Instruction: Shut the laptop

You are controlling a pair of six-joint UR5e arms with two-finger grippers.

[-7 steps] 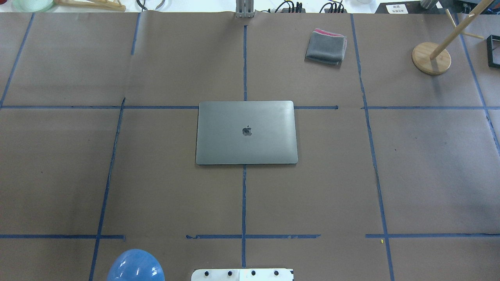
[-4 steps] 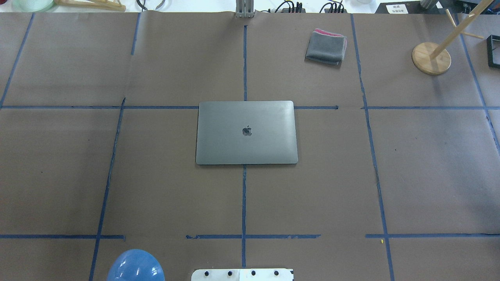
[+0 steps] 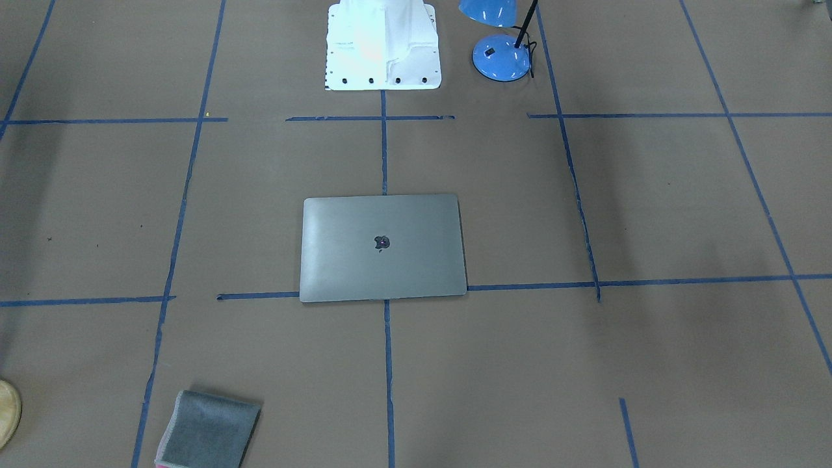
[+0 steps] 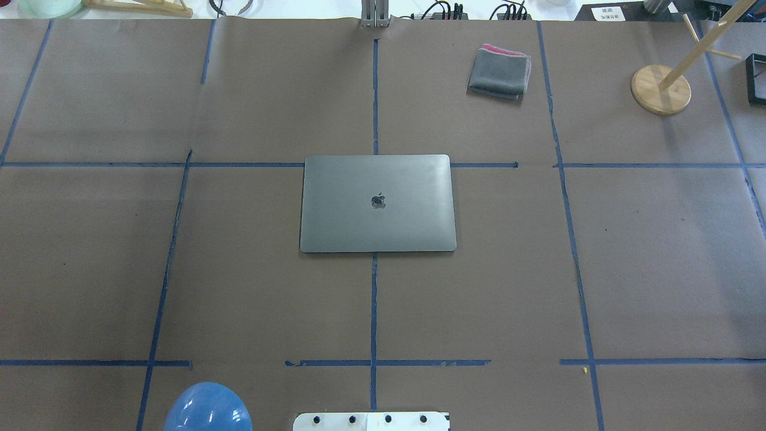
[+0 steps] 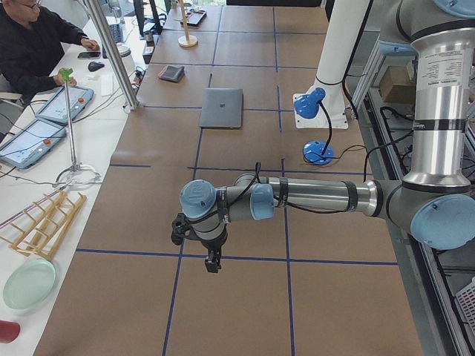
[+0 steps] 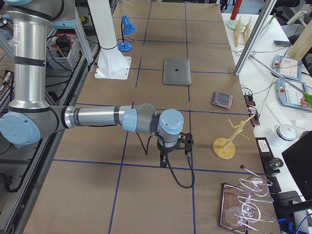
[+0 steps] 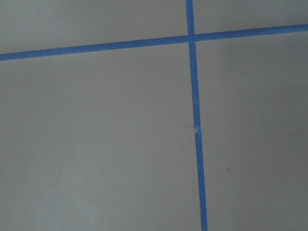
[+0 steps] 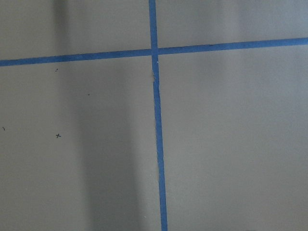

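Observation:
The laptop (image 4: 377, 203) is a thin space-grey notebook lying flat in the middle of the table with its lid down and the dark apple logo facing up. It also shows in the front view (image 3: 383, 247), the left view (image 5: 222, 107) and the right view (image 6: 176, 71). My left gripper (image 5: 211, 259) hangs over bare table far from the laptop, at the table's left end. My right gripper (image 6: 165, 158) hangs over bare table at the right end. Both grippers are open. Both wrist views show only brown paper and blue tape.
A folded grey cloth with a pink edge (image 4: 499, 72) lies at the far right of the laptop. A wooden stand (image 4: 660, 90) is at the far right. A blue lamp (image 3: 500, 55) stands beside the white robot base (image 3: 383, 45).

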